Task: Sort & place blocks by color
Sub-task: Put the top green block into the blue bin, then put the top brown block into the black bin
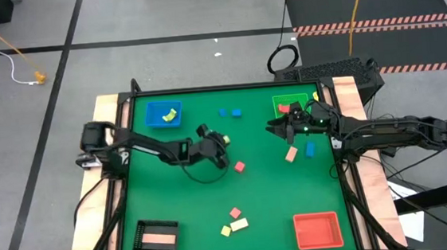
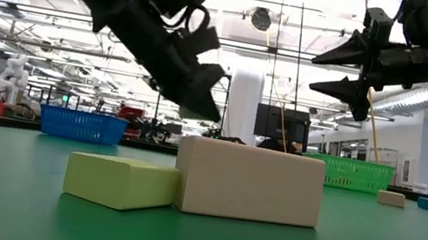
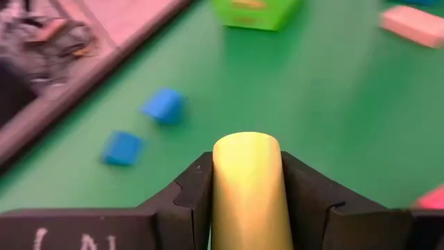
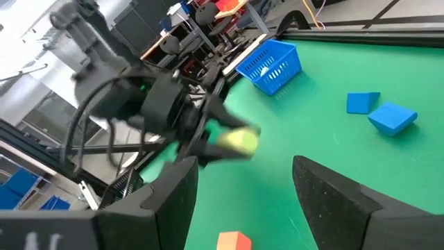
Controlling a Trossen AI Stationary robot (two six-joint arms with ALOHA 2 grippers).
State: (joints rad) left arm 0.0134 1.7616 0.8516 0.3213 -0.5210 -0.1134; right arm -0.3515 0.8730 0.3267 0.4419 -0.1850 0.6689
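Working over a green surface, with square trays standing toward its corners as colour bins: blue tray far left, green tray far right, red tray near right, black tray near left. Already holding some sorted pieces in the far two, though with a red piece apparently sitting in the green one, judging from above.

Reaching toward mid-surface from the left, with the left fingers clamping a yellow-green block squarely between them and lifting it clear of the surface, probably for carrying to a tray. Pointing it roughly toward the green tray, though the blue one likely marks the destination.

Hovering just outside the green tray with the right fingers spread wide and gripping nothing, raised off the surface, seemingly waiting or lining up on a loose piece nearby.

Leaving the other blocks scattered and unsorted: two blue cubes close together at the far middle, a cream bar and a blue block near the right arm, a pink-red cube at centre. Resting at the near edge, a small red block, a cream block and a yellow-green bar, the last two touching.
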